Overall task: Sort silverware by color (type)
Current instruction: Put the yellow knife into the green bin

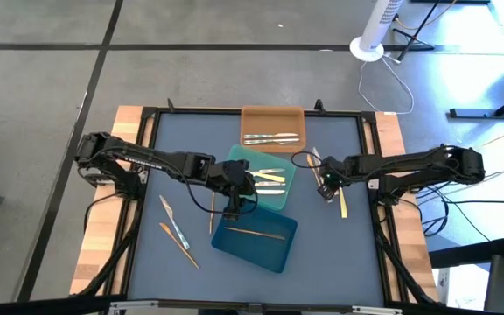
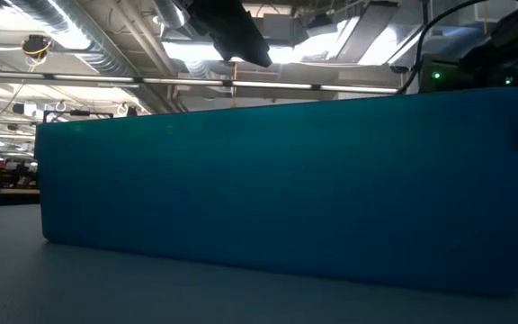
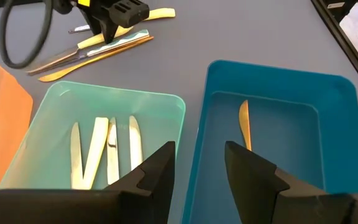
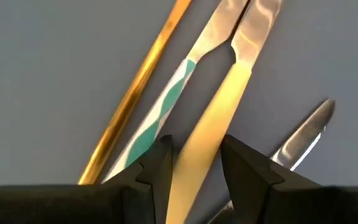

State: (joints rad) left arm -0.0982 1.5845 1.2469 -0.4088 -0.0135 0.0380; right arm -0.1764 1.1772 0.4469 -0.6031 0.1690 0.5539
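Right gripper [image 4: 194, 165], right of centre, has its jaws astride a pale yellow utensil [image 4: 213, 118], ready to lift it for sorting; left gripper [image 3: 199, 165] hovers open over the trays

Fills nearly the whole width: long wall of a dark blue tray [image 2: 277, 198] resting on the table [image 2: 106, 288]. Above it, part of a dark robot arm [image 2: 232, 31] under bright ceiling lights.

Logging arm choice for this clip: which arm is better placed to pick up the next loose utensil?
Right. The right gripper is low over the loose cluster, open fingers straddling a pale yellow utensil. The left gripper is open and empty between the teal tray and blue tray, away from loose pieces.
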